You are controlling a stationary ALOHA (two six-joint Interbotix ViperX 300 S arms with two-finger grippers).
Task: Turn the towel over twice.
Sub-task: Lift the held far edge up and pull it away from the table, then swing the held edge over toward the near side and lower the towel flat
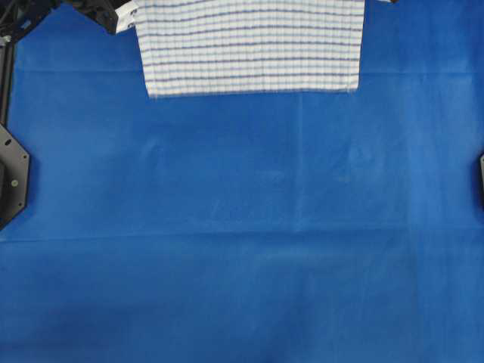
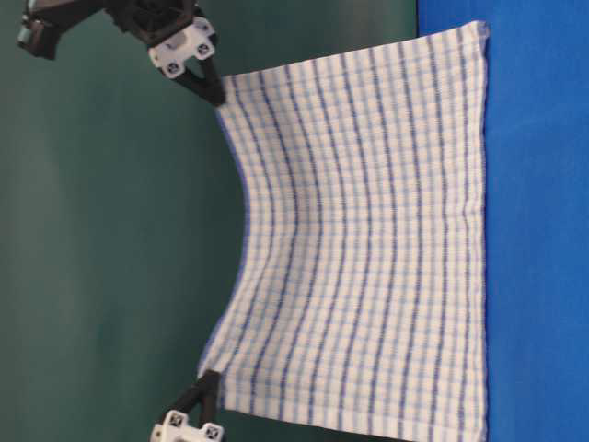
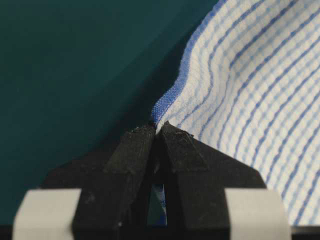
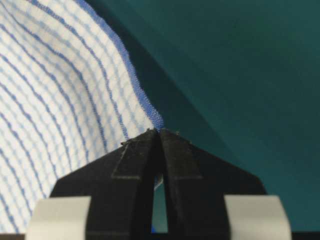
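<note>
The striped white towel (image 1: pixel 249 45) hangs upright at the far side of the table, spread wide between both grippers. Its lower hem meets the blue table sheet (image 1: pixel 242 227). In the table-level view the towel (image 2: pixel 368 239) sags in a curve between its two lifted corners, each pinched by black fingers (image 2: pixel 204 85) and fingers (image 2: pixel 201 391). My left gripper (image 3: pixel 158 125) is shut on one blue-hemmed corner, and the towel (image 3: pixel 260 100) spreads away to its right. My right gripper (image 4: pixel 159 131) is shut on the other corner, with the towel (image 4: pixel 50 100) to its left.
Black arm bases stand at the left edge (image 1: pixel 11 174) and the right edge (image 1: pixel 481 178) of the table. The left arm (image 1: pixel 91 11) reaches in at the far left corner. A dark green backdrop (image 2: pixel 110 239) stands behind the towel.
</note>
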